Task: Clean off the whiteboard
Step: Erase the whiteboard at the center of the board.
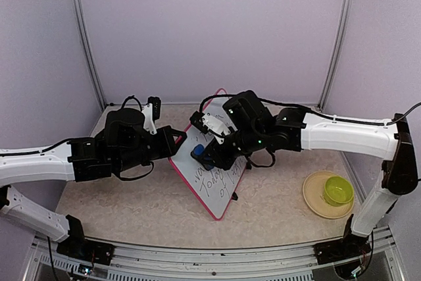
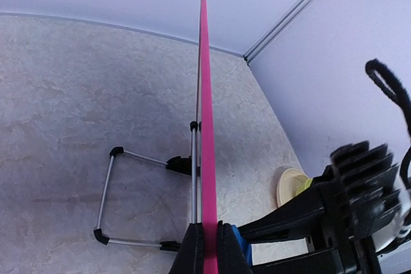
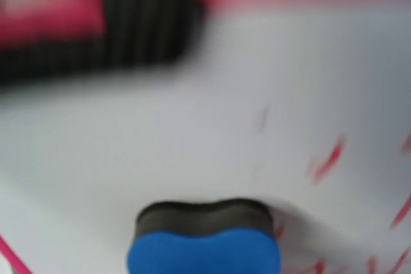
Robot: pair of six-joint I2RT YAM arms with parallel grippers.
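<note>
The whiteboard [image 1: 195,173] stands tilted on its wire stand [image 2: 109,190] at the table's middle, pink-rimmed, with dark handwriting on its lower part. My left gripper [image 1: 177,139] is shut on the board's left rim. In the left wrist view the rim [image 2: 204,126] runs edge-on between the two black fingers [image 2: 191,255]. My right gripper [image 1: 205,153] is shut on a blue eraser [image 1: 197,154]. In the right wrist view, which is blurred, the eraser's [image 3: 204,239] black felt presses on the white face, with red marks [image 3: 327,160] to its right. The right fingers do not show there.
A yellow plate [image 1: 314,197] holding a green bowl [image 1: 337,191] sits at the right of the table, near the right arm's base. Purple walls and metal posts close in the back and sides. The stand's feet reach out behind the board.
</note>
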